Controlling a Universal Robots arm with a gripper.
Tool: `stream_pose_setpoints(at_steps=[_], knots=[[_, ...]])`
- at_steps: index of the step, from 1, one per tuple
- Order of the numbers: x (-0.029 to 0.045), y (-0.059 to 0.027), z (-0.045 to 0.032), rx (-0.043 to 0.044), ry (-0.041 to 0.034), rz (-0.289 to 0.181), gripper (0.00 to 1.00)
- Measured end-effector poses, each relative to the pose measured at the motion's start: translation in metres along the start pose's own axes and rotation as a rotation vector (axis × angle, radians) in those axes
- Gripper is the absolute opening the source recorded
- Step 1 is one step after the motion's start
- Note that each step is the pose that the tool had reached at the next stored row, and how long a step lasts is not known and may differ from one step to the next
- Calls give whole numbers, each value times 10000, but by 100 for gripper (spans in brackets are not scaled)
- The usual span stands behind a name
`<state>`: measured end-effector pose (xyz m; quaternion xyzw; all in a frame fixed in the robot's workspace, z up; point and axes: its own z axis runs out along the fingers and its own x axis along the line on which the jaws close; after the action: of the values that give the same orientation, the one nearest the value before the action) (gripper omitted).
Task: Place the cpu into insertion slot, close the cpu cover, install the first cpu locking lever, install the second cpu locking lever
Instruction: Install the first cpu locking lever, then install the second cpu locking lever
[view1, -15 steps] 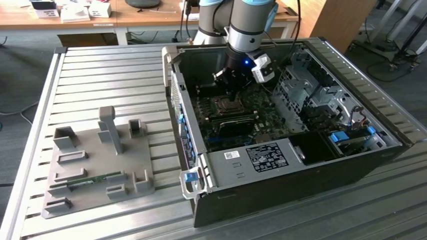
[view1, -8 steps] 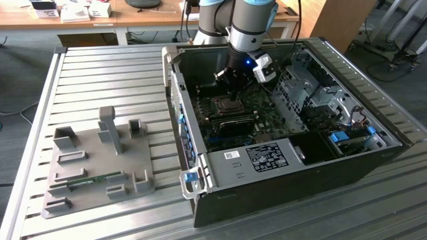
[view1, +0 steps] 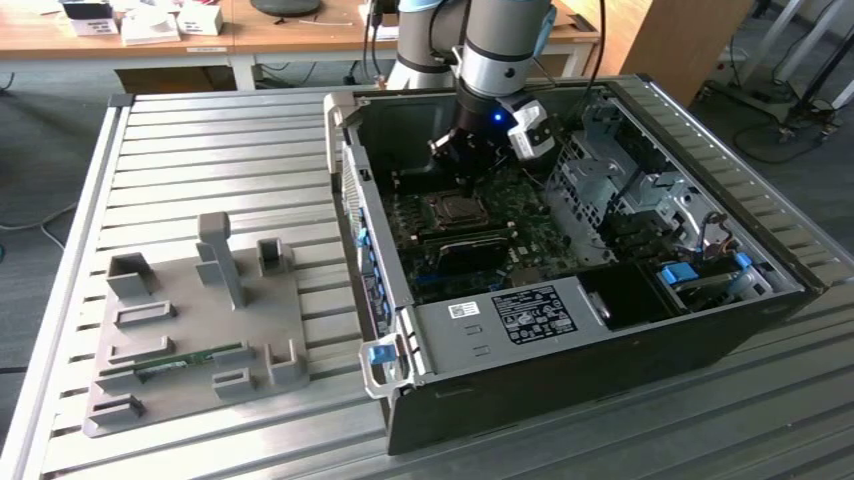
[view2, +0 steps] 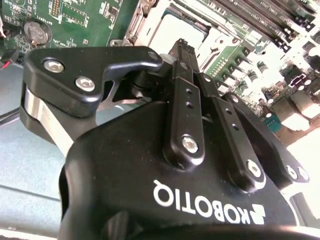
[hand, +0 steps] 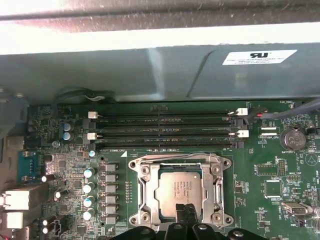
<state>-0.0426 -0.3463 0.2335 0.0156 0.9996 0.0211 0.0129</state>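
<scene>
In the first wrist view the cpu (hand: 179, 190) lies in the insertion slot (hand: 142, 187) at lower centre, the cpu cover (hand: 216, 192) closed around it. The gripper (hand: 187, 214), jaws pressed together, hovers just above the chip's near edge; pressing there could damage it.

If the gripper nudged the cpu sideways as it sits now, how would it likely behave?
The cpu is a thin, flat square with a metal top, so it is probably stiff and light and would not roll or tip. It lies inside the silver socket frame, which would likely stop any slide. Its smooth top may be slippery.
</scene>
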Motion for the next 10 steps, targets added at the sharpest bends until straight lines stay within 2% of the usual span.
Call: stream_pose_setpoints(at_steps=[10], knots=[[1,0,-8,-6,2,1,11]])
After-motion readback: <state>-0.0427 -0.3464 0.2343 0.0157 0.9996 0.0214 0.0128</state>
